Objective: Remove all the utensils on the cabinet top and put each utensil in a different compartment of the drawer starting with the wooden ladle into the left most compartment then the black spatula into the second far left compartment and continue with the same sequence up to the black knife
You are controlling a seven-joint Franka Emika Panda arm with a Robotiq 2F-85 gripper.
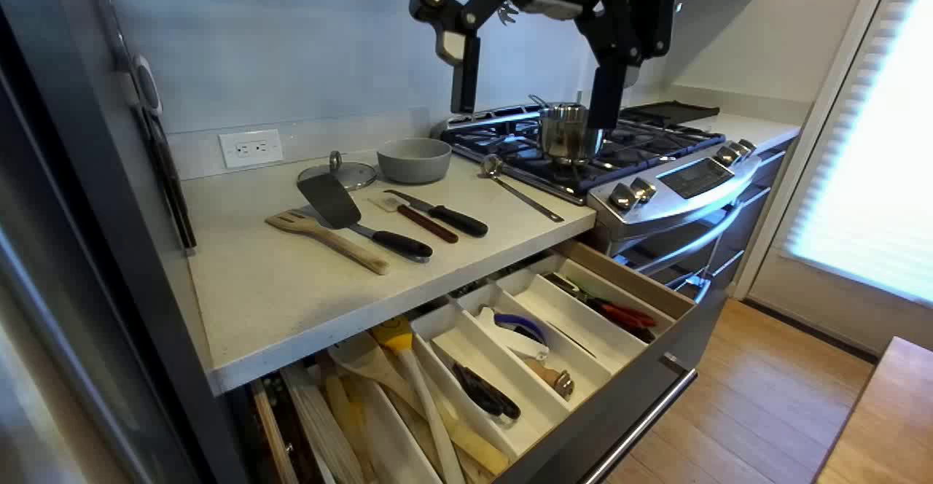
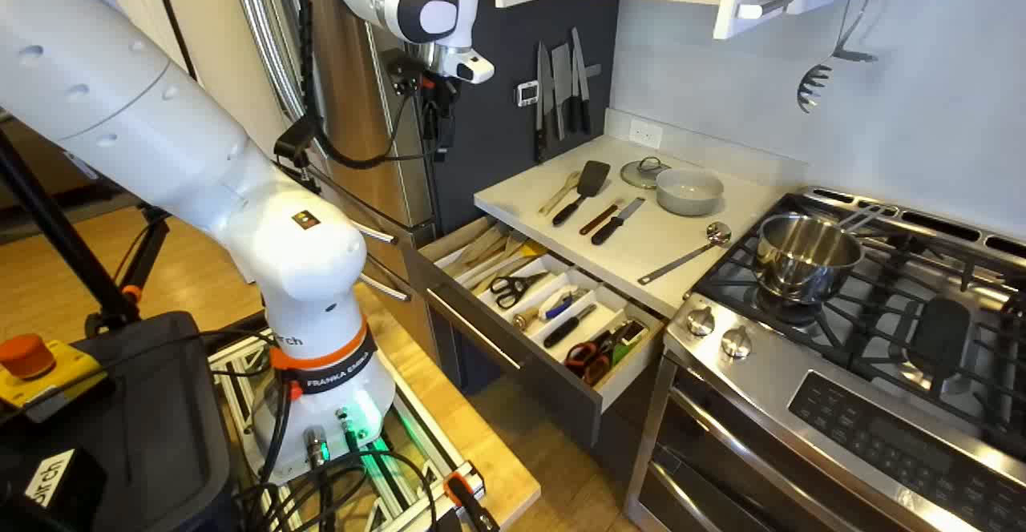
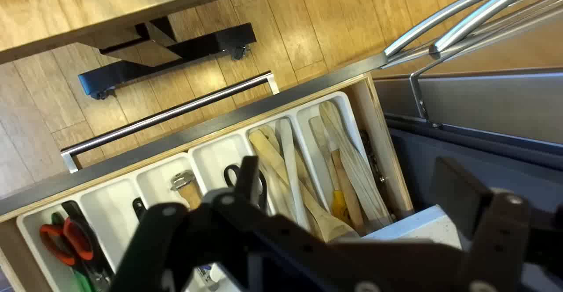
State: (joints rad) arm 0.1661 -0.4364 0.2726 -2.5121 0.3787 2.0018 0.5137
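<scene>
Gripper (image 1: 536, 107) and wrist (image 2: 433, 15) hang high over the open drawer (image 2: 553, 394), fingers (image 1: 466, 79) pointing down. The jaws stand wide apart and hold nothing; in the wrist view, blurred, they straddle pale wooden tools (image 3: 355, 169) lying in the drawer below. From its base (image 2: 321, 412) on the wooden table (image 2: 481, 444), the white arm (image 2: 184, 147) slants up and away from the cabinet top (image 1: 240, 309), out of sight; its far end shows at the top of an exterior view, bent down in front of the steel refrigerator (image 2: 353, 83). On the cabinet top, from the dark side panel (image 2: 489, 147) toward the stove (image 2: 769, 380), I see the wooden ladle (image 1: 328, 237), the black spatula (image 1: 342, 211) just beside it, a brown-handled tool (image 1: 420, 220), the black knife (image 1: 444, 216) and, well apart, a metal ladle (image 1: 526, 195).
</scene>
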